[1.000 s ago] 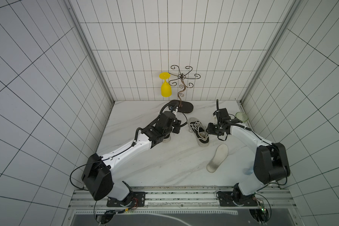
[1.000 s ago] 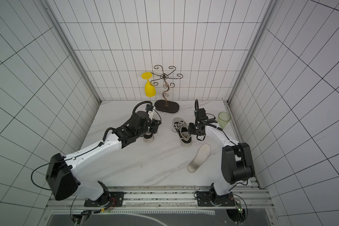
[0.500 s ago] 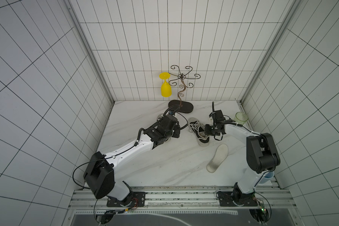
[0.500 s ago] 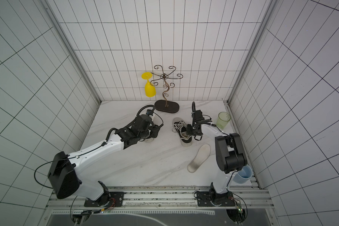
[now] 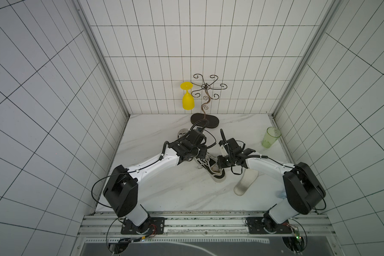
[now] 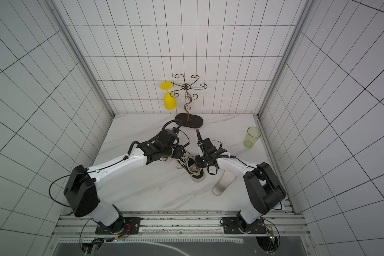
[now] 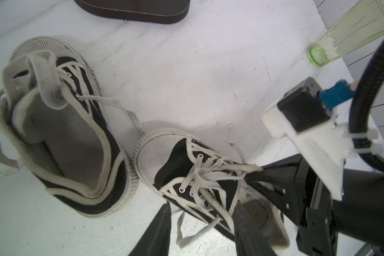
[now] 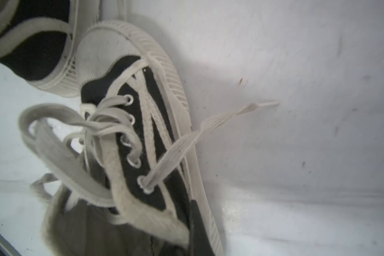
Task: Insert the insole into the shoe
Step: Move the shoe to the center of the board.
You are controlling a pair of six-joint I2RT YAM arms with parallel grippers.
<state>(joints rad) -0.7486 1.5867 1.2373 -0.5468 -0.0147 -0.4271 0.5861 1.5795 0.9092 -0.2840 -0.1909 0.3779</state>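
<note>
Left wrist view, left fingers (image 7: 159, 232) apart astride shoe (image 7: 177, 164), right fingers (image 7: 273, 177) clamped on it, contact half hidden

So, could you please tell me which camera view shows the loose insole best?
A top view shows it best: the pale insole lies almost whole on the table, close by the right arm, and it appears in both top views. Neither wrist view shows it at all.

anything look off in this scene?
The insole lies loose on the table, outside both shoes. The near shoe has untied, sprawling laces. The far shoe has its tongue pulled out. Nothing looks spilled or broken.
</note>
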